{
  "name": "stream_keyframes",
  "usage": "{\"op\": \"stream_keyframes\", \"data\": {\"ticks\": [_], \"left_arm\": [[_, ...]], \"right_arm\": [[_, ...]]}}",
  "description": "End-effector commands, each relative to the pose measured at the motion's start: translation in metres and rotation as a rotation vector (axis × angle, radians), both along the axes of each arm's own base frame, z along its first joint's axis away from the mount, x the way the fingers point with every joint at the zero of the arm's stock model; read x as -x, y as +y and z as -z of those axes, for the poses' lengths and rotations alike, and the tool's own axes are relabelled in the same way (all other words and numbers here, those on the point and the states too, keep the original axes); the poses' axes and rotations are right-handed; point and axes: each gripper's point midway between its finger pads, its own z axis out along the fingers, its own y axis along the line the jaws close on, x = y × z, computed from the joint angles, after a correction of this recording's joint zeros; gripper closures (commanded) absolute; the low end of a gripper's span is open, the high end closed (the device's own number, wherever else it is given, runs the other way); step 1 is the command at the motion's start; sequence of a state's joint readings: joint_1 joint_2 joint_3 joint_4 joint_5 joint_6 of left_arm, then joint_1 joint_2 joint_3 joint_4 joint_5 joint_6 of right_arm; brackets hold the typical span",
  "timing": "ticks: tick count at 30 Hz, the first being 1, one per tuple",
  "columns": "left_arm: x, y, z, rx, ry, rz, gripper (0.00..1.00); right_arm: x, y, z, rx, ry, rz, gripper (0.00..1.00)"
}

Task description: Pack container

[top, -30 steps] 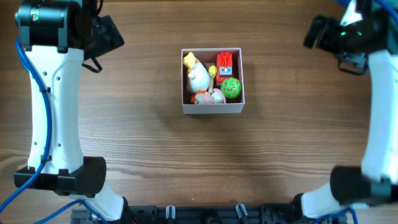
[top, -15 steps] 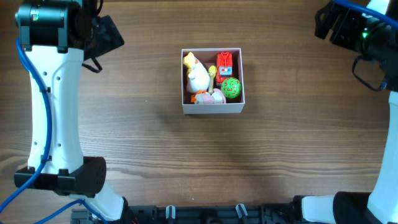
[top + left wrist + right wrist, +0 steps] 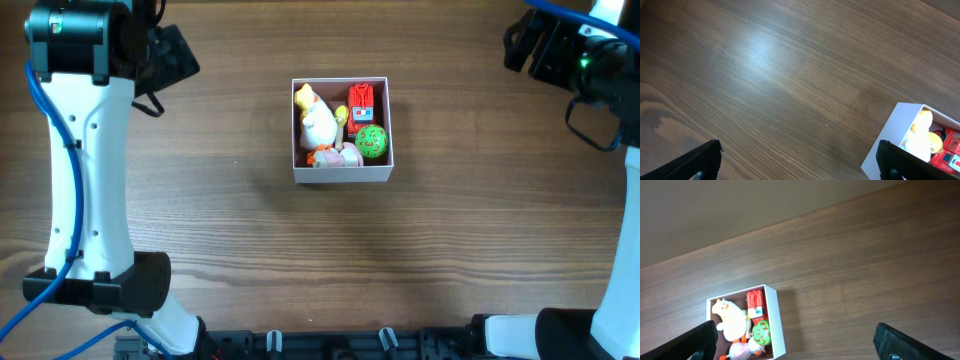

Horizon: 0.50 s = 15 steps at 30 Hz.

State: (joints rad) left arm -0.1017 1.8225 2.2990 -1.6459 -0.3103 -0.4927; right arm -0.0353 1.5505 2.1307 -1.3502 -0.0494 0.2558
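Observation:
The container point(image 3: 343, 175), a white-walled square box with a pink inside, sits at the table's middle. In it lie a white plush chick point(image 3: 318, 122), a red toy point(image 3: 361, 103), a green ball point(image 3: 371, 142) and a pink toy point(image 3: 345, 156). My left gripper point(image 3: 178, 60) hangs open at the far left, well away from the box. My right gripper point(image 3: 518, 45) is open at the far right. The left wrist view shows open fingers point(image 3: 700, 162) over bare wood, the container's wall point(image 3: 887, 145) at the right. In the right wrist view, the container point(image 3: 779, 322) lies low left between open fingertips point(image 3: 910, 342).
Bare brown wooden tabletop point(image 3: 450, 250) surrounds the box on all sides. The white arm links stand along the left point(image 3: 90, 170) and right point(image 3: 625, 200) edges. A black rail point(image 3: 330, 345) runs along the front edge.
The right arm has swung outward to the right and slightly back, its gripper staying open. The left arm and the container with its toys have not moved.

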Motion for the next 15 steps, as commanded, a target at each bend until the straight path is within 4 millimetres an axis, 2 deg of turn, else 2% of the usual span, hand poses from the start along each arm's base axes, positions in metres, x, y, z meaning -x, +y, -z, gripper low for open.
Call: {"op": "stream_keyframes", "data": {"ticks": [1,6,10,15], "left_arm": [[-0.002,0.004,0.001,-0.012,-0.001,-0.026,0.00],[-0.002,0.004,0.001,-0.012,-0.001,-0.026,0.00],[-0.002,0.004,0.001,-0.012,0.000,-0.026,0.00],[-0.002,0.004,0.001,-0.012,-0.001,-0.026,0.00]], "right_arm": [[-0.009,0.004,-0.002,0.006,-0.020,-0.029,0.00],[-0.019,0.003,-0.003,0.008,-0.042,-0.027,0.00],[-0.018,0.001,-0.003,0.020,-0.041,-0.022,0.00],[-0.005,-0.003,-0.027,0.099,-0.117,-0.055,0.00]]}}
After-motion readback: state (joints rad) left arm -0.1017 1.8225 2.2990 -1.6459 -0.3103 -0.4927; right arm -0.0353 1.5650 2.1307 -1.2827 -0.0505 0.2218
